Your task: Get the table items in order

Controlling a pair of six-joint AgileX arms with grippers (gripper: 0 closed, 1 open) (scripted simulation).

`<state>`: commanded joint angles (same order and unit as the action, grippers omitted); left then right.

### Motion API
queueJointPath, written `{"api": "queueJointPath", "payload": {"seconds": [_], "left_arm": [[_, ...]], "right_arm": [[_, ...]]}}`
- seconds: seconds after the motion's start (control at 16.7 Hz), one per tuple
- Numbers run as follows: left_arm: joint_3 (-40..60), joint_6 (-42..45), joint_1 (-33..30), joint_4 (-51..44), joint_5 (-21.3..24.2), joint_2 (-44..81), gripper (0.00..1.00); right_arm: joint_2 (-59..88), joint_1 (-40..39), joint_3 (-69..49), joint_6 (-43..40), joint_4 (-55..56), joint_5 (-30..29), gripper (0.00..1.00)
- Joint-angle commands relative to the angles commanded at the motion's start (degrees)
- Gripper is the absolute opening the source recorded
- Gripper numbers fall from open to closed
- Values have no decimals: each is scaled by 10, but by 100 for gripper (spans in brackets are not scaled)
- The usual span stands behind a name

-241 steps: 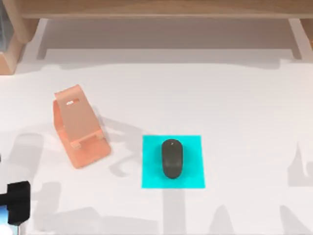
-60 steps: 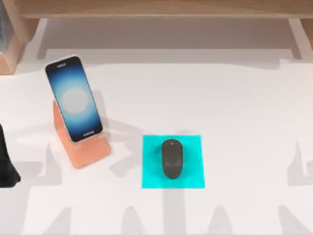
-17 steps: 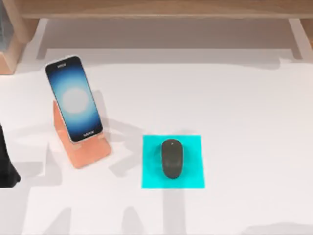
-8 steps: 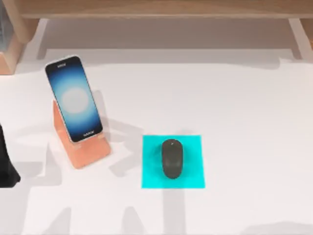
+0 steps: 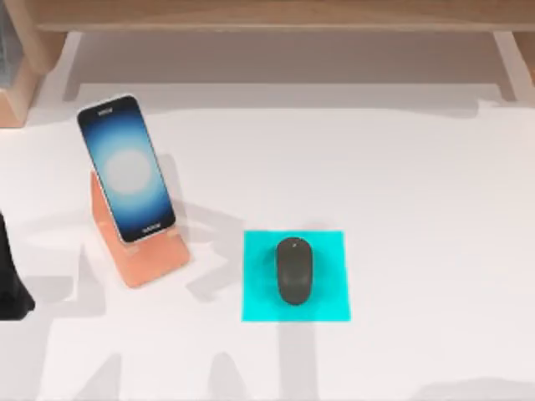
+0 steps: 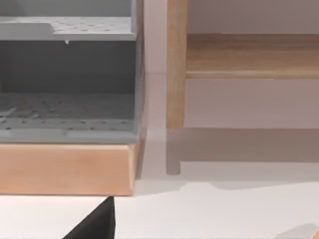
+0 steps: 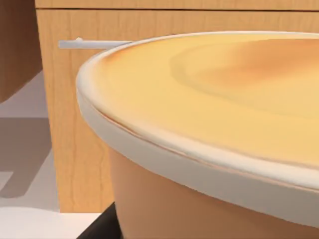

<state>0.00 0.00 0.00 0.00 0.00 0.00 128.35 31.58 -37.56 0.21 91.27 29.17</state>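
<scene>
Four items make up the arrangement on the white table (image 5: 418, 167), and judged by how they lie, the ordering looks done.

The largest flat piece, the cyan mat (image 5: 259, 305), lies square near the middle of the table, towards the near edge. It serves as the base for the pointing device. Well to its left stands the salmon phone stand (image 5: 150, 263), angled so that its sloped face tilts a screen up towards a viewer. The smartphone (image 5: 125, 167) leans on that slope with its lower end caught by the stand's lip. Its lit screen faces up and its top end reaches past the stand on the far side. The dark mouse (image 5: 293, 270), smallest of all, rests lengthwise in the middle of the mat with cyan showing all round it.

The left gripper (image 5: 10, 288) sits at the table's left edge, near side, apart from the stand and well apart from the mat. It touches neither phone nor mouse, and whether it is released or clenched cannot be told.

The right arm is parked close to a large orange bowl (image 7: 209, 124) in front of a wooden cabinet (image 7: 75, 124). The state of its grip cannot be told either.
</scene>
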Motion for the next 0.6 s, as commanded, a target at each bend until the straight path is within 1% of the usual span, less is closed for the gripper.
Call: {"api": "queueJointPath", "payload": {"seconds": [0.6], "left_arm": [[0, 0, 0, 0, 0, 0, 100]], "right_arm": [[-7, 1, 1, 1, -6, 1, 0]]}}
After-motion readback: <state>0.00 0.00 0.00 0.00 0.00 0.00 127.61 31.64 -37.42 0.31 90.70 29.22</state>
